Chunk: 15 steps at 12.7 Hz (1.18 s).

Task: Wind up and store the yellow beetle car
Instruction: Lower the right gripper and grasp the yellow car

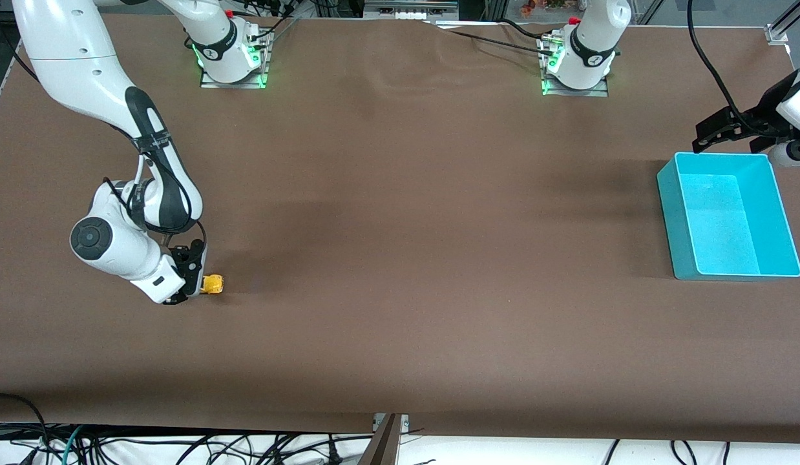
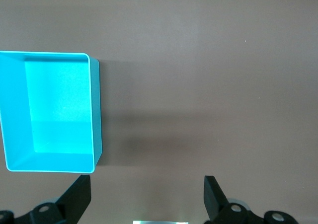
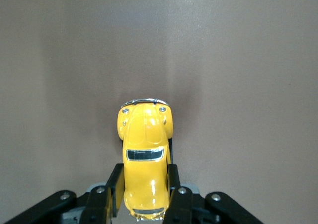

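The yellow beetle car (image 1: 213, 283) sits on the brown table (image 1: 400, 258) toward the right arm's end, its wheels on or just over the surface, well apart from the cyan bin (image 1: 666, 187), which stands toward the left arm's end. In the right wrist view the yellow beetle car (image 3: 145, 154) points its rounded bonnet and chrome bumper away from the wrist, with one dark window showing across its roof.

The right gripper (image 1: 194, 282) is down at table level with its two black fingers (image 3: 116, 186) pressed against the car's flanks, one on each side of the rear half of the body, so it is clamped on the car. The front half of the car sticks out clear of the fingers.

The left gripper (image 1: 710, 137) hangs in the air high above the bin's rim, at the corner nearest the arm bases. In the left wrist view the left gripper (image 2: 147, 196) has its fingers (image 2: 214, 196) spread wide apart with nothing between them, and the cyan bin (image 2: 97, 110) lies below it with only bare floor inside. This arm waits
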{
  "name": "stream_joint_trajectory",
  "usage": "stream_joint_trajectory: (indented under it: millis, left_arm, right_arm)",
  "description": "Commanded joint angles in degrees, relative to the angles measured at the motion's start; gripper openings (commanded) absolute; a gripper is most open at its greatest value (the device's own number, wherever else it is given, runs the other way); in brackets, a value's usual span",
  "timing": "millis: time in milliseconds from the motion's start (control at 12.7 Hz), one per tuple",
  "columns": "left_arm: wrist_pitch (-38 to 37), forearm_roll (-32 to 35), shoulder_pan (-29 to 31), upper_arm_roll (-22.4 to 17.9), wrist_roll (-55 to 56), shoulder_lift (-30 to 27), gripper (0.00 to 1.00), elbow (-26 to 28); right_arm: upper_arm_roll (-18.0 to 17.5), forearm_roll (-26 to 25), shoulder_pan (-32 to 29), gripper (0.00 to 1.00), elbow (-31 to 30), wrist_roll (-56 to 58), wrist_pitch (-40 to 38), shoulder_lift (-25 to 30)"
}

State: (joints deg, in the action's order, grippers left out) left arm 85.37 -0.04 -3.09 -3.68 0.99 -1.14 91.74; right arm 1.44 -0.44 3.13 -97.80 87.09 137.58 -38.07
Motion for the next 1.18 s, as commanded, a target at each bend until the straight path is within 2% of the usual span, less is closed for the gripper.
stream_joint_trajectory:
  millis: [0,1105]
  left_arm:
    - [-0.12,-0.31,-0.51,-0.54,0.59,0.53,1.00,-1.13]
    - [-0.12,-0.31,-0.51,-0.54,0.59,0.53,1.00,-1.13]
  right_arm:
    - [-0.38,0.96,-1.11,0.30,-1.43,1.41,0.67,0.63]
    - [-0.38,2.28,-6.64,0.31,-1.17,7.65,0.76,-0.60]
